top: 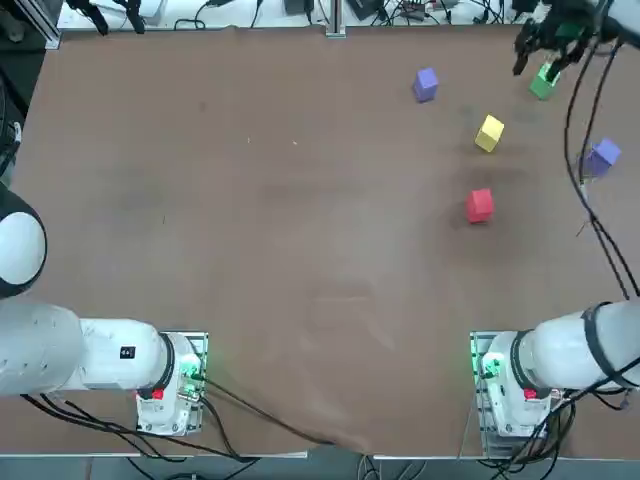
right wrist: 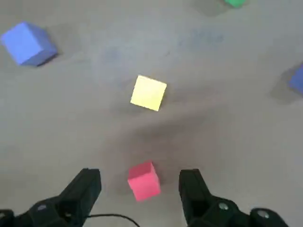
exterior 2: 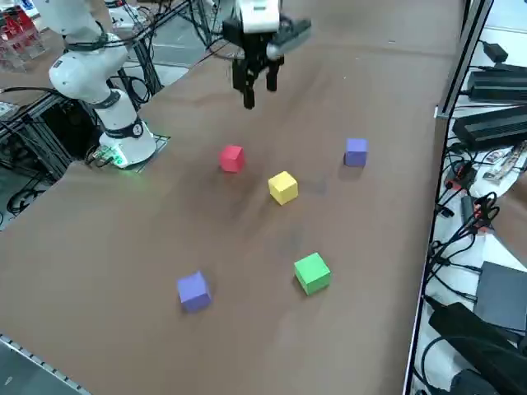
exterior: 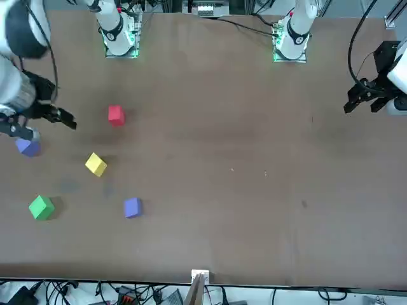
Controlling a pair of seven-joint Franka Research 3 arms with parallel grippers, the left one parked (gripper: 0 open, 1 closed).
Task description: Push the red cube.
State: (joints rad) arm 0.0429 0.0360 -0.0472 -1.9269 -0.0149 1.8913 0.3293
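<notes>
Your tool [right wrist: 140, 187] hangs wide open above the red cube [right wrist: 144, 180], which looks light and rigid and should slide easily on the surface [right wrist: 227, 118], so push low on one flat face.

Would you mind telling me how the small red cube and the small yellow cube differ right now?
The small red cube is bright red; the small yellow cube is yellow. The red cube lies nearer the robot's bases, the yellow cube farther out among the other cubes. In the wrist view, the red cube shows between the open right gripper's fingers; the yellow cube lies beyond. Both look equal in size, resting on the brown table.
</notes>
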